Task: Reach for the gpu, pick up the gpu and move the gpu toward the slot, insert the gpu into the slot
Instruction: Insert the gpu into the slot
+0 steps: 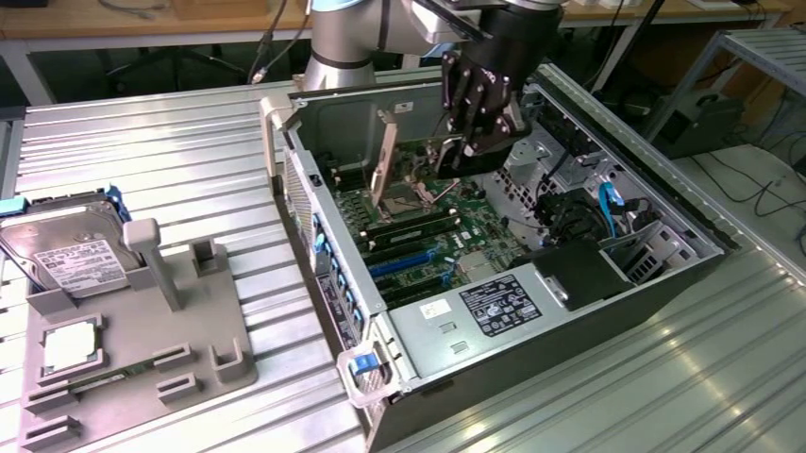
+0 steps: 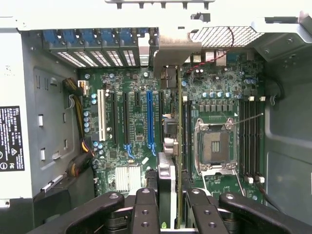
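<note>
My gripper (image 2: 173, 212) is inside the open computer case (image 1: 592, 311), shut on the gpu (image 2: 181, 146). The card is seen edge-on between the black fingers (image 2: 145, 209), with its silver end bracket (image 2: 170, 46) toward the case's rear wall. In the exterior view the gripper (image 1: 478, 142) holds the gpu (image 1: 422, 160) above the green motherboard (image 1: 485, 222), clear of it. The long blue slot (image 2: 150, 122) lies beside the card's line, on the side away from the processor socket (image 2: 214, 146). The slot (image 1: 406, 260) sits lower on the board in the exterior view.
On the exterior view's left a grey fixture (image 1: 139, 330) carries a silver hard drive (image 1: 70, 255) and a square processor chip (image 1: 70, 344). Black memory slots (image 2: 249, 136), cables (image 2: 78, 112) and a drive cage (image 1: 643, 250) crowd the case's inside.
</note>
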Robot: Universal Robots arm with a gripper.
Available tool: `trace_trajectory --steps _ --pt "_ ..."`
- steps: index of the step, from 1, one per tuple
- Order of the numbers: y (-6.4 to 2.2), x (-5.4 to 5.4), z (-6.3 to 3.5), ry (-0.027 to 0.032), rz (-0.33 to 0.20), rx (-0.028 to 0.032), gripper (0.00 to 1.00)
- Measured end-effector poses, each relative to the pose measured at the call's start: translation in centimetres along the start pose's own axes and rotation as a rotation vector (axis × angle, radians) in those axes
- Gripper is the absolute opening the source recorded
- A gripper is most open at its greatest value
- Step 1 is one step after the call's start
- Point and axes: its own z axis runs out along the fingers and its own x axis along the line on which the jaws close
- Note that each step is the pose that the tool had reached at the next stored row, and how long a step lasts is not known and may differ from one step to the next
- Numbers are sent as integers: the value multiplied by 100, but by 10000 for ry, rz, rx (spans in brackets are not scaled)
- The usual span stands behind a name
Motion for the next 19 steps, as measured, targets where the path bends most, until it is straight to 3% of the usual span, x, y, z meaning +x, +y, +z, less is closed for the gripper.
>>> trace_trajectory --steps 4,6,8,14,19 --pt "-1 1 62 1 1 3 27" --pt "0 2 70 3 0 72 27" --pt "5 3 86 -4 -6 190 27" --pt "51 -2 134 -4 -13 386 27" --pt "77 0 207 -5 -13 395 27"
